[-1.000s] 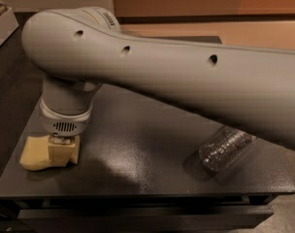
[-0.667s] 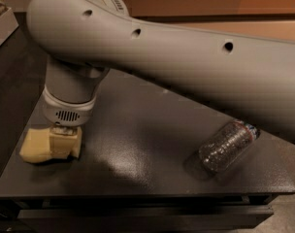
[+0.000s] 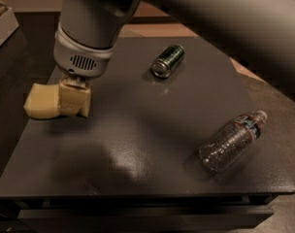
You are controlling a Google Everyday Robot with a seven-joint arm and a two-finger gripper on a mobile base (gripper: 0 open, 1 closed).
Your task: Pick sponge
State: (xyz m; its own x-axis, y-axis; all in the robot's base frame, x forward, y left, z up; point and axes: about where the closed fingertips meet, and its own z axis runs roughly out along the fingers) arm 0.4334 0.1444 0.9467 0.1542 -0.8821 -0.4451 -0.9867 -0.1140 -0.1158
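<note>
The pale yellow sponge (image 3: 40,101) hangs in the air above the left edge of the dark table (image 3: 138,178). It sticks out to the left from between the cream fingers (image 3: 78,100). My gripper (image 3: 72,101) is shut on the sponge's right end, under the white wrist (image 3: 84,57). The sponge's shadow lies on the table below it. The large grey arm crosses the top of the view.
A green can (image 3: 168,60) lies on its side at the back middle of the table. A clear plastic bottle (image 3: 232,141) lies on its side near the front right. A shelf edge (image 3: 2,23) shows at the far left.
The gripper has risen with the sponge in it, so the sponge is off the table. The arm moved up and uncovered the green can.
</note>
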